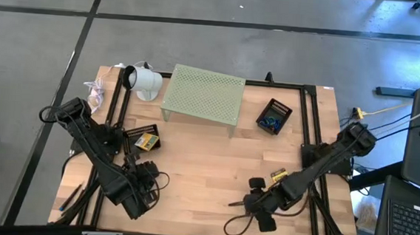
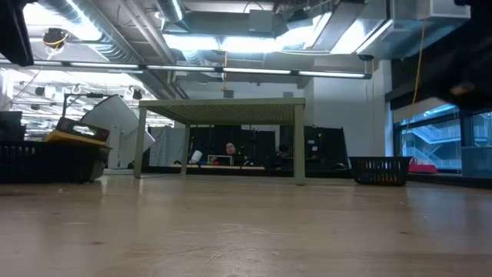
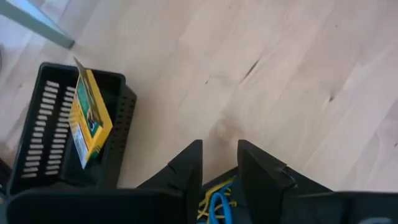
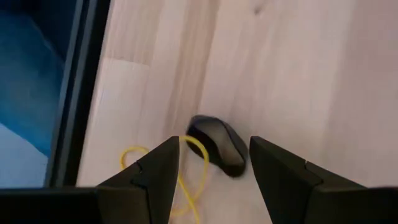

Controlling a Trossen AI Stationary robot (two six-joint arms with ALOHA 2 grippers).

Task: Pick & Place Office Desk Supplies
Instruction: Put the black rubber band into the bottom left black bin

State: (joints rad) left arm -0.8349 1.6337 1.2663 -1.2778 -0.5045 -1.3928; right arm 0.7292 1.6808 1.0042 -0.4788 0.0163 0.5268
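My left gripper point(image 3: 219, 163) hovers open over bare wood near the table's front left. Beside it stands a black slotted tray point(image 3: 43, 140) with a yellow-green card box point(image 3: 88, 118) leaning on edge inside. Thin blue and yellow strands point(image 3: 214, 202) show far back between its fingers. My right gripper point(image 4: 214, 165) is open at the front right, pointing down. Its fingers stand on either side of a small black clip point(image 4: 217, 146), which lies on the wood beside a yellow rubber band point(image 4: 186, 177). Another yellow-green box point(image 1: 279, 174) lies by the right arm. My left gripper has blue and yellow strands point(image 3: 214, 202) far back in the gap between its fingers; I cannot tell whether it touches them. Nothing sits between its fingertips.
The pale green perforated riser point(image 1: 203, 93) stands at the table's far middle, with a white cup-shaped object point(image 1: 144, 82) to its left. A black basket point(image 1: 273, 116) holding blue items is to its right. Black rails point(image 1: 309, 124) run along the table's sides. Bare wood point(image 1: 207, 162) lies between the arms.
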